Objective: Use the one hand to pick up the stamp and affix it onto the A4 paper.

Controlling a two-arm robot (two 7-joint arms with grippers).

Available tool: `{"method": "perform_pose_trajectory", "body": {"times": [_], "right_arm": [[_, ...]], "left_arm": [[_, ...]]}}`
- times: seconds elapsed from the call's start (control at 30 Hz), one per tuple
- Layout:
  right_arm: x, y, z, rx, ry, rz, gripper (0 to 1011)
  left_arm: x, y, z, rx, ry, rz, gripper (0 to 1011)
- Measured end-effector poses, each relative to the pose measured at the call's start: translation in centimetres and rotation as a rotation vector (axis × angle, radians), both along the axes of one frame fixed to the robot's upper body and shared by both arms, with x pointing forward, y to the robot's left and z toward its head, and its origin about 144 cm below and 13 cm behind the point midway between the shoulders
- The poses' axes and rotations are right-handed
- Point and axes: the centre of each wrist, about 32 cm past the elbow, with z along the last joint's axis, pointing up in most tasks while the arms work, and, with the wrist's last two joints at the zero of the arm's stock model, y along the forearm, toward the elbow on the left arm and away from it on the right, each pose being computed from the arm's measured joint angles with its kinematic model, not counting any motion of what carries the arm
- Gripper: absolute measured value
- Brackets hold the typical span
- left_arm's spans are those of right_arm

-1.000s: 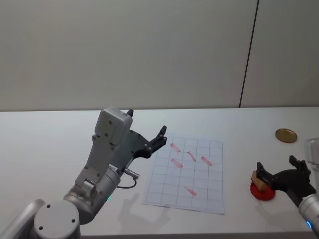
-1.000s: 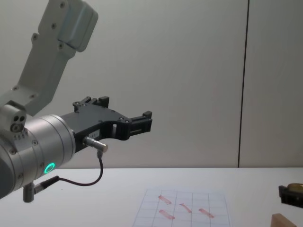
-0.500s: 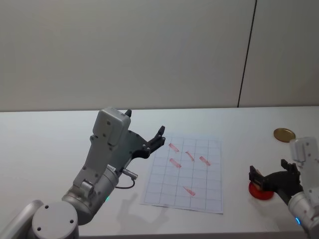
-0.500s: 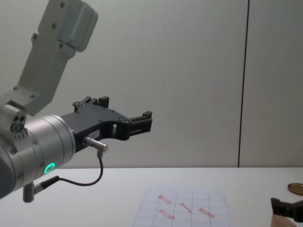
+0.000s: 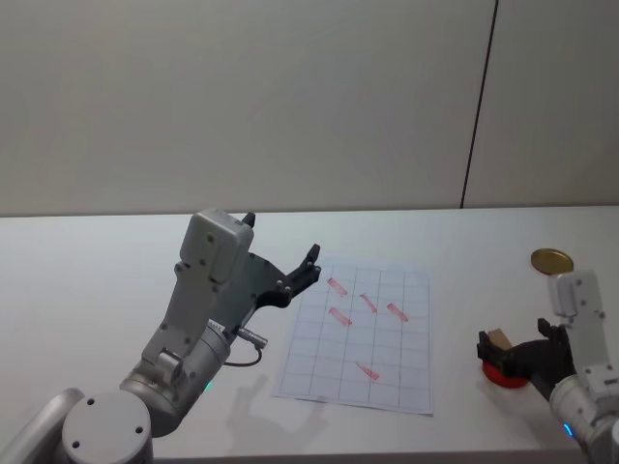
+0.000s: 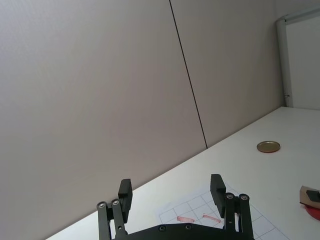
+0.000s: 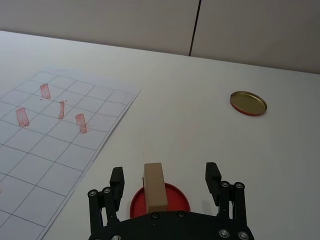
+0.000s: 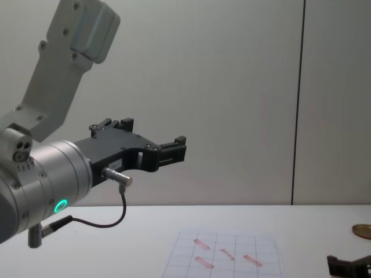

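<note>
The stamp, a small tan wooden block, stands on a round red ink pad at the table's right front. My right gripper is open and straddles it, one finger on each side with a gap to the block. In the head view the stamp shows between the right gripper's fingers. The A4 paper, gridded and bearing several red marks, lies flat to the left of the pad. My left gripper hangs open and empty above the paper's left edge.
A round golden disc lies behind the ink pad near the table's right edge. The left arm, with its looping black cable, looms large in the chest view. Bare table lies between the paper and the pad.
My right gripper has shifted left and lower, from beside the stamp to straddling it. The left arm has not moved.
</note>
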Motion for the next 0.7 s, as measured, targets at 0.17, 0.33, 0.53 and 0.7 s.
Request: {"method": "perform_pose_trajectory", "body": {"times": [0.17,0.33,0.53,0.7], "right_arm": [[0.21,0.13,-0.32,-0.008,0.018,0.0,998],[0.38,0.25,-0.57,-0.015,0.03,0.006,901],[0.56,0.42,-0.77,-0.023,0.037,0.016,731],[0.71,0.6,-0.9,-0.03,0.042,0.023,565]], "left_arm": [[0.0,0.0,0.0,0.0,0.0,0.0,993],[0.0,0.0,0.0,0.0,0.0,0.0,993],[0.0,0.0,0.0,0.0,0.0,0.0,993],[0.0,0.0,0.0,0.0,0.0,0.0,993]]}}
